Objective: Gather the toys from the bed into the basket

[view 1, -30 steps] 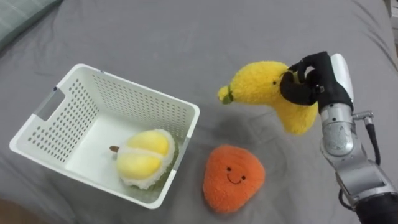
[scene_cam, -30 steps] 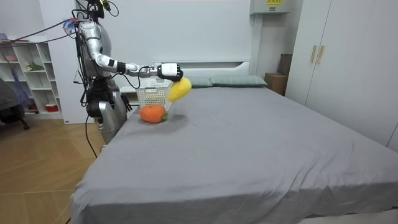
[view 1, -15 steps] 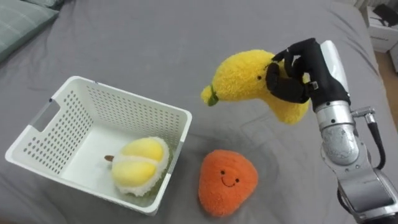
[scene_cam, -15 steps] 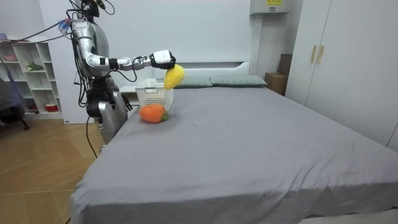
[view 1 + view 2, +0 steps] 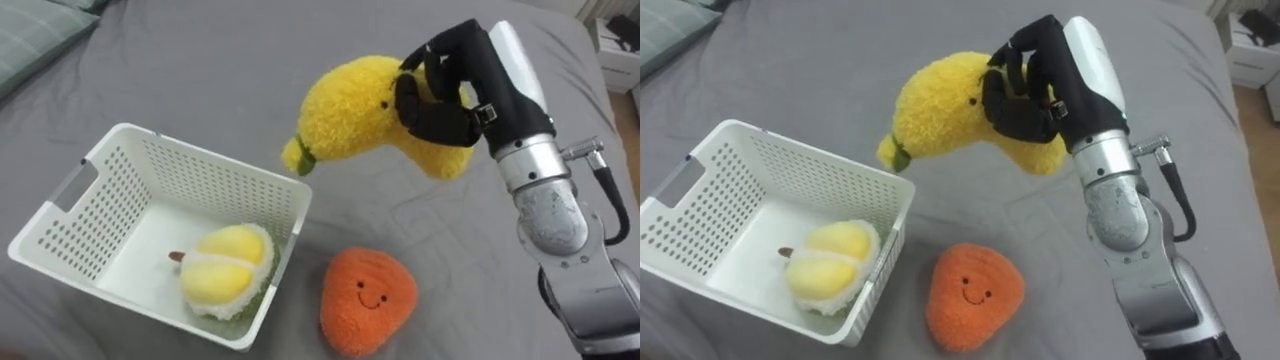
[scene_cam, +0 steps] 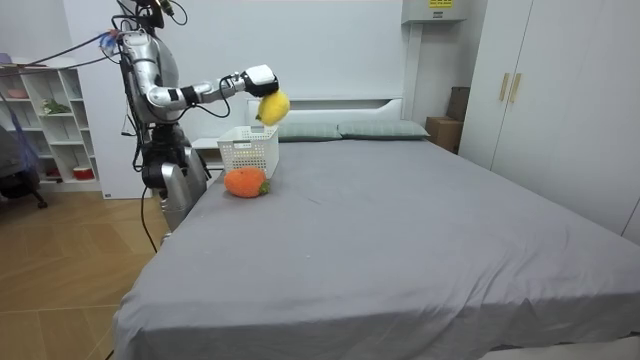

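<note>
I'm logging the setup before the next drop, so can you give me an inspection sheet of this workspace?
Surface: grey bed sheet, slightly creased.
Job's things: white perforated plastic basket on the sheet; yellow-green plush durian inside it; orange smiling plush toy on the sheet beside the basket; yellow plush banana held in the air, stalk end towards the basket.
Clutter: nothing seen.
Hands: right hand curled round the banana.
Cables: nothing seen on the bed.
Surroundings: pillows at the bed's head; white wardrobe; white shelf unit.
</note>
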You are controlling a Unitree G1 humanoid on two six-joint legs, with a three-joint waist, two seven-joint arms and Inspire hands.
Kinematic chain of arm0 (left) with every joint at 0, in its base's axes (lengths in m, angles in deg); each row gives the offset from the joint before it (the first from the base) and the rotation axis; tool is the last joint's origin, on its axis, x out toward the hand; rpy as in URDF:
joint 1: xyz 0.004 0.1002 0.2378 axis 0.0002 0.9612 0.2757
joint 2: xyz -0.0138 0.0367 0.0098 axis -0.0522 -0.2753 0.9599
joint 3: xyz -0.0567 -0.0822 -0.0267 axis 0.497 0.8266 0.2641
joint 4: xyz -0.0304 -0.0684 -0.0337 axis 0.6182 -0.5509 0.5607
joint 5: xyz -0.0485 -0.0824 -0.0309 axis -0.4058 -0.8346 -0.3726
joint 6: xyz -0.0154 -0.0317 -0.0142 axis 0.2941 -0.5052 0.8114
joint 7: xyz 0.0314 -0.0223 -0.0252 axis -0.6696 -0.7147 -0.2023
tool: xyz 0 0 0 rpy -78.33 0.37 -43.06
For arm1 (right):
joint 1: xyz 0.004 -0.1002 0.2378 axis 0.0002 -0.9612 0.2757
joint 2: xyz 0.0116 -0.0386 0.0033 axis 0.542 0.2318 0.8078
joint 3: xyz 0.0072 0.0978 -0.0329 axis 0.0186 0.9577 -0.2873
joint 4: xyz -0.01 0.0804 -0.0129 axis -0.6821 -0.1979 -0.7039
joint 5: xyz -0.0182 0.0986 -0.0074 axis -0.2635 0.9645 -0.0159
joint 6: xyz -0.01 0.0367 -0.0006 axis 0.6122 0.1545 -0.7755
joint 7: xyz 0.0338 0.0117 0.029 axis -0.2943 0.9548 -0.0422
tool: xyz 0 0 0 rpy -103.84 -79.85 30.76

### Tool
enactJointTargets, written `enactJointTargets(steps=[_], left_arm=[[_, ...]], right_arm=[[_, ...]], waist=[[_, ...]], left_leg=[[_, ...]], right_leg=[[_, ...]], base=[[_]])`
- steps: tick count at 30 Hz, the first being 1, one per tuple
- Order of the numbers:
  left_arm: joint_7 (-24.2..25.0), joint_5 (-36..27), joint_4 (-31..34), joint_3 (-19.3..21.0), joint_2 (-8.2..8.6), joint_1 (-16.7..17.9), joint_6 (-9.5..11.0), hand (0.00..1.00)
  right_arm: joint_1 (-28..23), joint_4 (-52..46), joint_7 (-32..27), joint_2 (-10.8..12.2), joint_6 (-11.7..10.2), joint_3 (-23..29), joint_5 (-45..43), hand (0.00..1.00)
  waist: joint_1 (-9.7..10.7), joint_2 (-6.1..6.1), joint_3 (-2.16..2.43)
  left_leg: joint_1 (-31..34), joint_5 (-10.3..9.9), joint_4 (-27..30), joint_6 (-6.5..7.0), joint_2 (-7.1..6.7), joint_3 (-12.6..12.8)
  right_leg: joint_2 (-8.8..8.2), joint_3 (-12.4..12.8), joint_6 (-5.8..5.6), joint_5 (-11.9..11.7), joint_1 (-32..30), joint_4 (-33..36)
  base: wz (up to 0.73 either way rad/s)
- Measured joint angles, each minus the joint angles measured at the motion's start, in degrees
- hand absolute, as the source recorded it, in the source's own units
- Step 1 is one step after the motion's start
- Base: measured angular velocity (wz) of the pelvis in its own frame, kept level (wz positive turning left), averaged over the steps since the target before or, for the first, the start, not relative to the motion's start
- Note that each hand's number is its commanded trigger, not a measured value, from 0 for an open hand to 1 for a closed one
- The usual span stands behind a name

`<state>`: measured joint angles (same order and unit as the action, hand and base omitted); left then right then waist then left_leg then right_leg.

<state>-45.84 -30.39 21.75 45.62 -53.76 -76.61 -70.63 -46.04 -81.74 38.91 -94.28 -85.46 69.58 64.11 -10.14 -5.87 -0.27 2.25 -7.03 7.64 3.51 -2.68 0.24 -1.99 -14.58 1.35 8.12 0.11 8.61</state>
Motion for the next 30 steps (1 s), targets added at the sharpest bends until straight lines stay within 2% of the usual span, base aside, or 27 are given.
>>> enactJointTargets(steps=[9, 12, 13, 15, 20, 24, 26, 30], left_arm=[[-0.2, 1.3, -0.6, -0.2, -0.12, -0.3, -0.6, 0.0], [-0.1, 1.8, -0.6, -0.2, -0.09, -0.3, -1.4, 0.0], [0.0, 1.8, -0.6, -0.2, -0.09, -0.3, -1.4, 0.0], [0.2, 2.2, -0.8, -0.2, -0.09, -0.3, -1.5, 0.0], [0.5, 5.9, -0.4, -0.4, 0.02, -1.2, -2.3, 0.0], [0.4, 6.8, -0.1, -1.2, 0.23, -1.8, -2.4, 0.0], [0.3, 6.8, 0.2, -1.4, 0.4, -1.9, -2.5, 0.0], [-1.0, 6.8, 0.7, -1.4, 0.65, -1.6, -2.6, 0.0]], right_arm=[[2.7, -2.4, 3.3, 1.5, 1.7, -5.6, -0.2, 1.0], [3.1, -2.3, 4.7, 2.0, 3.1, -7.7, -0.3, 1.0], [3.2, -2.2, 5.1, 2.5, 3.8, -8.8, -1.0, 1.0], [3.2, -1.9, 6.1, 4.4, 4.2, -10.7, -2.4, 1.0], [4.6, 1.0, 6.9, 8.3, 4.2, -13.5, -2.3, 1.0], [6.6, 4.2, 7.3, 9.3, 4.3, -15.4, -2.2, 1.0], [7.7, 6.7, 7.4, 10.7, 4.3, -15.7, -2.1, 1.0], [8.9, 9.9, 7.2, 10.8, 4.7, -16.1, -0.7, 1.0]], waist=[[-2.1, -0.89, -0.12], [-3.6, -1.04, -0.46], [-4.3, -0.92, -0.72], [-5.2, -0.83, -0.88], [-7.3, -0.92, -0.87], [-8.9, -1.11, -0.74], [-9.4, -1.33, -0.59], [-10.4, -1.51, -0.46]], left_leg=[[-0.1, 0.0, 0.1, 0.0, -0.06, -0.6], [-0.5, -0.1, 0.1, 0.01, -0.07, -0.7], [-0.8, -0.2, 0.1, 0.0, -0.06, -0.7], [-0.5, -0.2, 0.1, 0.0, -0.14, -1.2], [0.2, -0.3, 0.3, 0.02, -0.21, -2.0], [0.2, -0.3, 0.7, 0.02, -0.27, -2.3], [0.3, -0.3, 0.8, 0.01, -0.27, -2.3], [0.2, -0.3, 0.7, 0.02, -0.29, -2.4]], right_leg=[[0.04, -0.5, 0.0, 0.0, 0.2, 0.1], [0.05, -1.1, 0.0, 0.0, 0.7, 0.0], [0.08, -1.1, 0.0, 0.0, 1.0, 0.0], [0.07, -1.4, 0.0, 0.0, 1.1, 0.0], [-0.03, -2.2, 0.0, 0.0, 0.9, 0.0], [0.05, -2.7, 0.0, 0.0, 0.9, 0.0], [0.07, -2.8, 0.0, 0.0, 0.9, -0.1], [0.08, -2.9, 0.0, 0.0, 1.2, -0.1]], base=[[0.02], [0.03], [0.03], [0.08], [0.09], [0.04], [0.0], [0.01]])
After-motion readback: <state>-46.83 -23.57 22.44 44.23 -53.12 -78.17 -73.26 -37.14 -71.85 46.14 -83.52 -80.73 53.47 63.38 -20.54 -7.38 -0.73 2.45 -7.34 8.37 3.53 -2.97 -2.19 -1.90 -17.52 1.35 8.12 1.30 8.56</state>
